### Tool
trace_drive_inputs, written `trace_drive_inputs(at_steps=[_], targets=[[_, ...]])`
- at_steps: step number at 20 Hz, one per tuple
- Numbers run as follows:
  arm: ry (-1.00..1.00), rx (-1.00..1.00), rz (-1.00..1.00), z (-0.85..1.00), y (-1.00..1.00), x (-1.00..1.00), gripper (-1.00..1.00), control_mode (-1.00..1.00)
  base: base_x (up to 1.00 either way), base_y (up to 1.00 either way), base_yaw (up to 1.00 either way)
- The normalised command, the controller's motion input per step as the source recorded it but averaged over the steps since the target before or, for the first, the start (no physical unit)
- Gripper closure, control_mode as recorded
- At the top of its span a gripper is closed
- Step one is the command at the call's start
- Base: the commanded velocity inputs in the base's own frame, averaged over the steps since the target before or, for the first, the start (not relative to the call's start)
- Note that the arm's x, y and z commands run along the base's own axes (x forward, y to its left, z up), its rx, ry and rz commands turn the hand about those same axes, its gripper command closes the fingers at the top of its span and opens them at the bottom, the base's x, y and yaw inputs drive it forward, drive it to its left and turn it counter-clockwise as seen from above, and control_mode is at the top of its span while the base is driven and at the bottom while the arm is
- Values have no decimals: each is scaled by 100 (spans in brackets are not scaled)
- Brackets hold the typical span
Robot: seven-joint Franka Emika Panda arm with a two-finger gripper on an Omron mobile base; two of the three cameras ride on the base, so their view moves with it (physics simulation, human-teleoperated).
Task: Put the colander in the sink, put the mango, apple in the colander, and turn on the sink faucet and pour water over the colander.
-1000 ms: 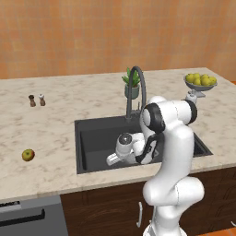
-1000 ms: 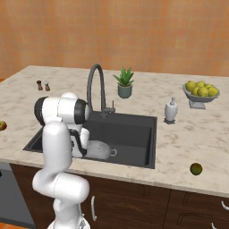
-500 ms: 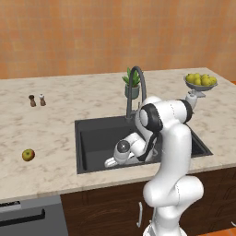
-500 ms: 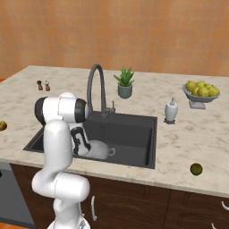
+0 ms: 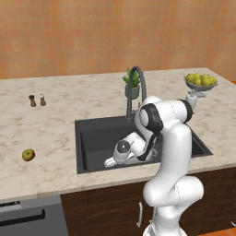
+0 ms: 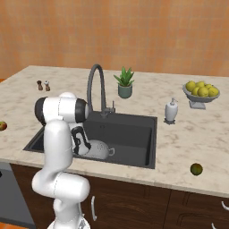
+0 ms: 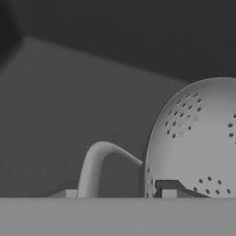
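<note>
Operator, you're looking at a marble tabletop [image 5: 69, 115] w/ the sink [image 6: 134, 134] set into it. Standing around the basin: a potted plant [image 6: 125, 83] behind the sink faucet [image 6: 95, 85], a soap dispenser [image 6: 171, 110] at the basin's right edge, a fruit bowl [image 6: 200, 93] heaped w/ yellow-green fruit further right, and salt & pepper shakers [image 5: 37, 99] well off to the left. The faucet's arched spout is rising just behind the arm's upper link in the left base view; nothing else is crowding the basin.

The colander [image 6: 99, 149] is sitting inside the sink, near the front wall, w/ the wrist reaching down right beside it. In the hand view, the colander's perforated wall [image 7: 203, 138] is showing at right, its looped side handle [image 7: 97, 161] curving out to the left; the fingers [image 7: 117, 193] are sitting at that handle and rim, tips barely showing, so you can't tell whether they're open or gripping.

The apple [image 5: 28, 155] is lying on the tabletop left of the sink, well apart from the basin. The mango [image 6: 196, 169] is lying on the tabletop right of the sink, near the front edge.
</note>
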Motion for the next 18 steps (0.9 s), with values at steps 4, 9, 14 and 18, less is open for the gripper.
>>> trace_drive_inputs(at_steps=[4, 9, 14, 18], targets=[[0, 0, 0, 0, 0, 0, -100, -100, 0, 0, 0], [3, 0, 0, 7, 0, 3, -100, -100, 0, 0, 0], [0, 0, -1, 52, 0, 2, -100, -100, 0, 0, 0], [0, 0, -7, 58, 2, 0, -100, -100, 0, 0, 0]])
